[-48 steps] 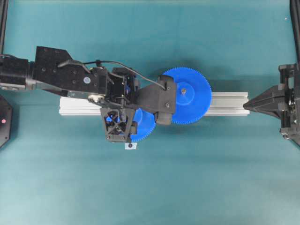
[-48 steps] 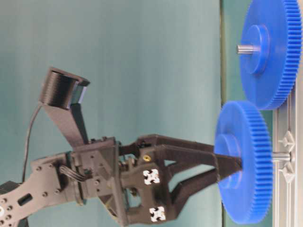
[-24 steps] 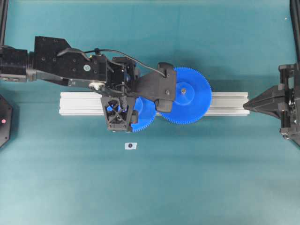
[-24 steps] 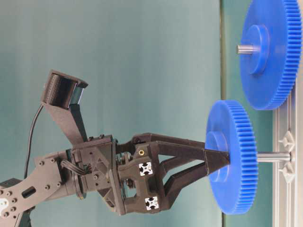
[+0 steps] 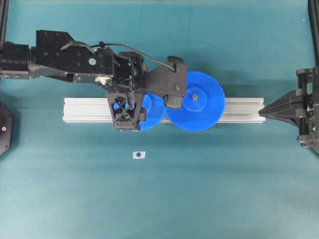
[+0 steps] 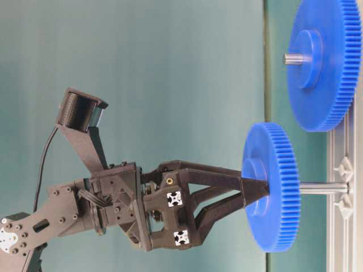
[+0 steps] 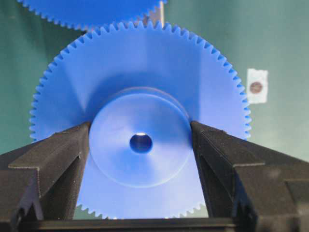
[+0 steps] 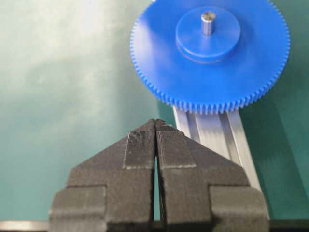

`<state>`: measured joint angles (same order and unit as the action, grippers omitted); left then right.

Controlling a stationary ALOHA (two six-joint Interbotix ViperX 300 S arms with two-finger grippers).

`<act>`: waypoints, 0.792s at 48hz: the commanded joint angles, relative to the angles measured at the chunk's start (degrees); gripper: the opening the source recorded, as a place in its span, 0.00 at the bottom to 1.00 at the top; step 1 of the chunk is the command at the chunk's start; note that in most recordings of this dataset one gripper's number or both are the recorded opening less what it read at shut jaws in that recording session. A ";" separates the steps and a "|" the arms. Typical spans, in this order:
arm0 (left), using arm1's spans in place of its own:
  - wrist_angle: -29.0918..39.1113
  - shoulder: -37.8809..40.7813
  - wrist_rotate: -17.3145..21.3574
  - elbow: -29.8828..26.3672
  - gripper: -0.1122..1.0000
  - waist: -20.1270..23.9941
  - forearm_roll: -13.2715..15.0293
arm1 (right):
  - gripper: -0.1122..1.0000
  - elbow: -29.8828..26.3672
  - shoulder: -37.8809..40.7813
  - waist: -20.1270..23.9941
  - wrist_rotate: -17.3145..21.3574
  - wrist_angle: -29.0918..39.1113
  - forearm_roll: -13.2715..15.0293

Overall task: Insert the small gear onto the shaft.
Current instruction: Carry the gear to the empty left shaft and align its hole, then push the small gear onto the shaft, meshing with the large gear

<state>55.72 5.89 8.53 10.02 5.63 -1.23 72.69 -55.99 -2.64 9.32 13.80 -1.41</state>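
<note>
Blue plastic, the small gear [image 6: 268, 187] is pinched at its hub by the left pincer [image 6: 255, 194], held over the shaft [image 6: 323, 187] so the hole lines up; at 3 o'clock the right pincer [image 8: 155, 126] is pressed together, idle.

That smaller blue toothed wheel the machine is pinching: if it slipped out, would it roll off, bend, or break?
The small gear looks like thick solid plastic, so it is probably stiff and light, unlikely to bend. The left gripper pinches only its smooth round hub, which might let it slip or twist. Being a flat disc, it would likely drop flat, though landing on edge it could roll.
</note>
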 commanded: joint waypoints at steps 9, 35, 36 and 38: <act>-0.35 -1.93 0.35 -0.97 0.72 0.97 -0.26 | 0.09 -0.62 -0.44 -0.09 0.44 -0.18 -0.09; -2.37 -1.32 0.18 -0.53 0.72 1.05 -0.26 | 0.09 -0.44 -1.14 -0.09 0.53 -0.18 -0.09; -2.64 -1.14 0.09 -0.44 0.72 1.05 -0.26 | 0.09 -0.35 -1.05 -0.09 0.53 -0.18 -0.09; -3.16 -0.88 0.00 -0.44 0.72 1.05 -0.26 | 0.09 -0.44 -1.14 -0.09 0.53 -0.18 -0.09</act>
<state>53.70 5.89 8.70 10.37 6.50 -1.23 72.86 -57.39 -2.55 9.32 13.89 -1.41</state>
